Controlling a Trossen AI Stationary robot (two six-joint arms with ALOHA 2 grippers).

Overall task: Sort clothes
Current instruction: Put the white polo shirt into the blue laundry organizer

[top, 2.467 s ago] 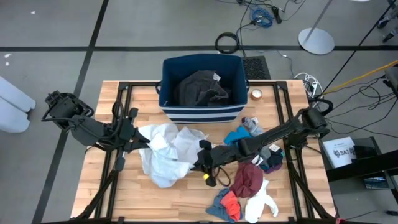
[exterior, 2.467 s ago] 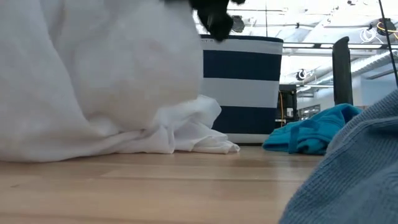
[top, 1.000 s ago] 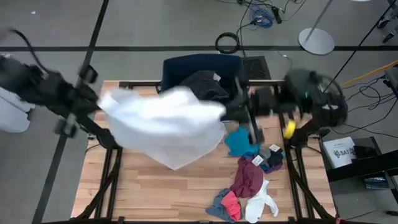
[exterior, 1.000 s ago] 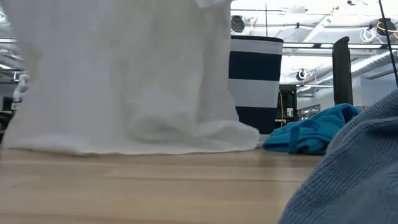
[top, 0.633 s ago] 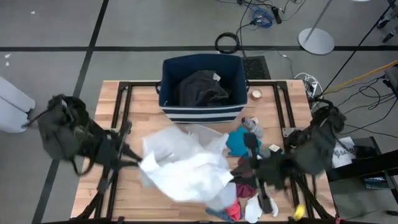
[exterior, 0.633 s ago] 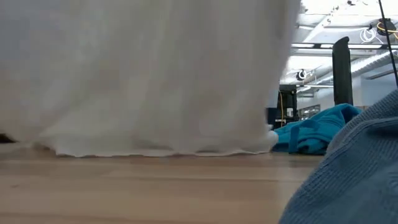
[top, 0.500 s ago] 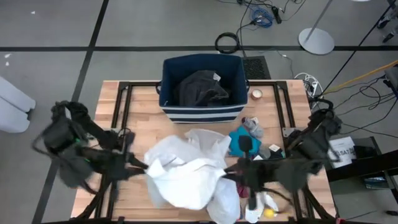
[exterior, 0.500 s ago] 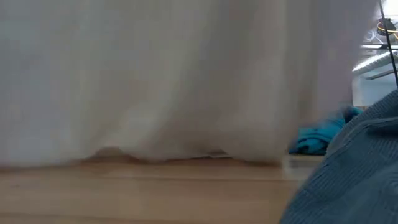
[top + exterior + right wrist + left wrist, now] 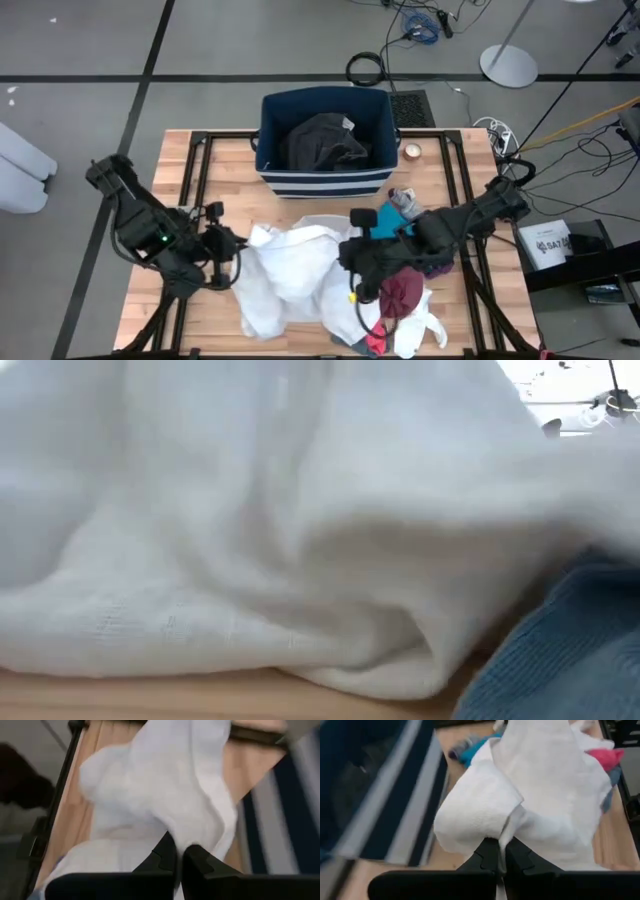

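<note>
The large white garment (image 9: 290,285) hangs from both grippers over the middle of the table and fills the low view (image 9: 250,530). My left gripper (image 9: 238,258) is shut on its left end, and my right gripper (image 9: 347,264) is shut on its right end. A dark grey garment (image 9: 322,140) lies in the navy striped bin (image 9: 268,140). Small pieces lie to the right: teal (image 9: 384,222), maroon (image 9: 402,293), red (image 9: 376,341), white socks (image 9: 428,330). A blue-grey knit (image 9: 560,650) sits at the low view's right. My left gripper pinches a bunched fold of the white garment (image 9: 509,826) between its two fingers, coming slanting down from the table's left. The cloth runs slack away from the fingers onto the table. My right gripper pinches another bunched fold of the same garment (image 9: 176,826) between its two fingers, slanting down from the table's right. The cloth beyond it sags onto the tabletop.
The bin stands at the table's far middle. A small round roll (image 9: 412,152) lies to its right. Black frame rails (image 9: 192,180) run along both sides of the table. Bare wood (image 9: 225,335) shows at the near left.
The left gripper has come down, and the right gripper has risen. The white garment, spread out in the air between them before, has swung down and now hangs with its lower part on the table, still held at both ends.
</note>
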